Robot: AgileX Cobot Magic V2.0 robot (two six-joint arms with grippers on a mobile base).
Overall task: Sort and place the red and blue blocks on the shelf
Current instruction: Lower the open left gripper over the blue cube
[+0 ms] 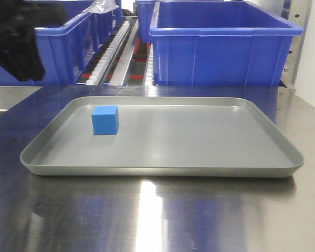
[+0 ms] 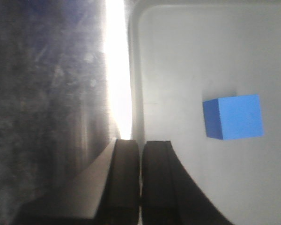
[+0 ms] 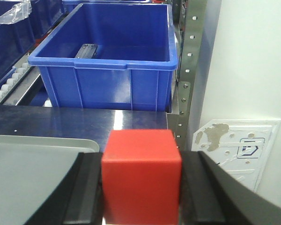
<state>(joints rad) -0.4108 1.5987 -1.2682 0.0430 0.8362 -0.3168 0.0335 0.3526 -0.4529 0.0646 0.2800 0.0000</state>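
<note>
Red block [image 3: 141, 176] — underside cut off by the frame edge, both flanks covered by the fingers [image 3: 86, 192] of the right pincer [image 3: 141, 197]. Dark item [image 3: 85, 49] in the bin [image 3: 107, 86] beyond that pincer: too small to identify. Left pincer [image 2: 141, 145] — rear out of frame; a strip of tabletop [image 2: 61, 93] just ahead of it is lost in glare.

No legible text anywhere — marks on the wall plate [image 3: 235, 149] too blurred

My front view sits low over the shiny steel counter [image 1: 147, 220], facing the large blue plastic bin [image 1: 220, 47]. My left wrist view looks straight down, sharing the shallow grey metal tray [image 1: 199, 142] and small blue cube [image 1: 105, 119]. My right wrist view faces that bin, small red cube [image 3: 141, 173] close at bottom centre.
</note>
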